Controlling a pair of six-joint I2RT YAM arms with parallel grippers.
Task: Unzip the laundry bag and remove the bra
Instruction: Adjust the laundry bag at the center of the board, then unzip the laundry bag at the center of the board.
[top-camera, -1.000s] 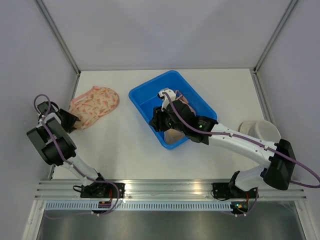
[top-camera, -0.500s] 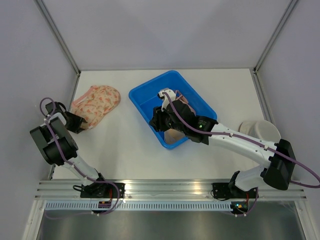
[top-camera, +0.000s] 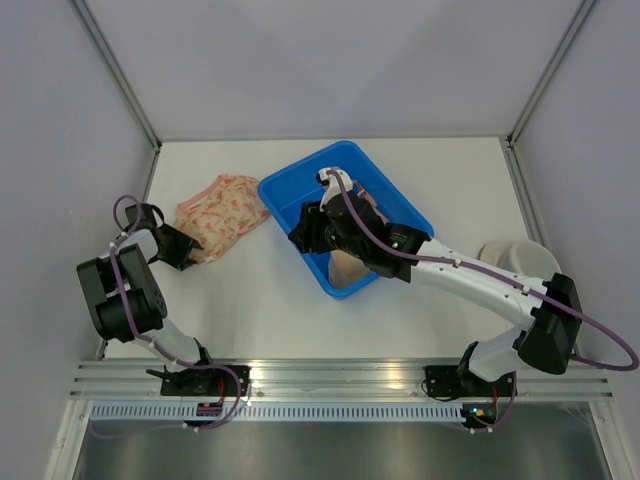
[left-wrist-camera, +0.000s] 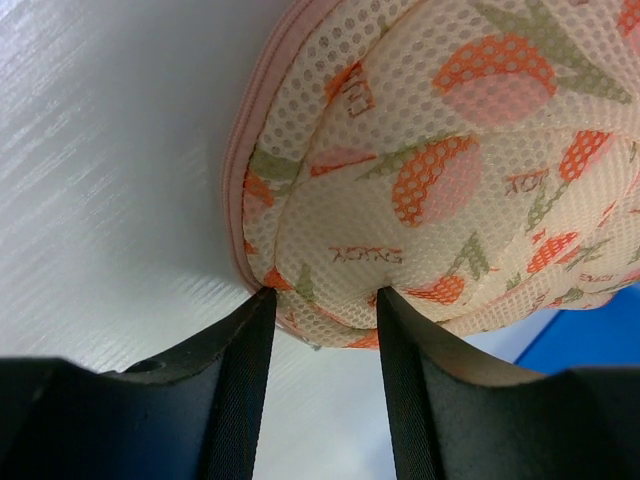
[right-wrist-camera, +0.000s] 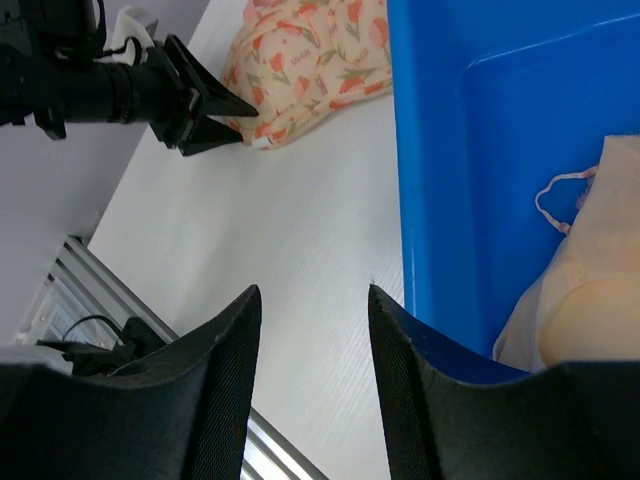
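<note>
Two arms | left pincer (left-wrist-camera: 325, 300) has just released laundry bag (top-camera: 225, 205), now dragged toward 3 o'clock beside blue bin (top-camera: 303, 165) | right pincer (right-wrist-camera: 310, 300) wide, empty | bra (right-wrist-camera: 590, 290) binned: removal seemingly done.

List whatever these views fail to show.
- Zipper on the laundry bag: the left wrist view shows only mesh and piping, and it is too small to see from above.
- The bra: the right arm covers most of it from above, and the right wrist frame edge cuts it off.
- Beige object at far right: partly behind that arm, unidentifiable.

Blue bin (top-camera: 296, 190) (set askew); white table (top-camera: 260, 300)
</note>
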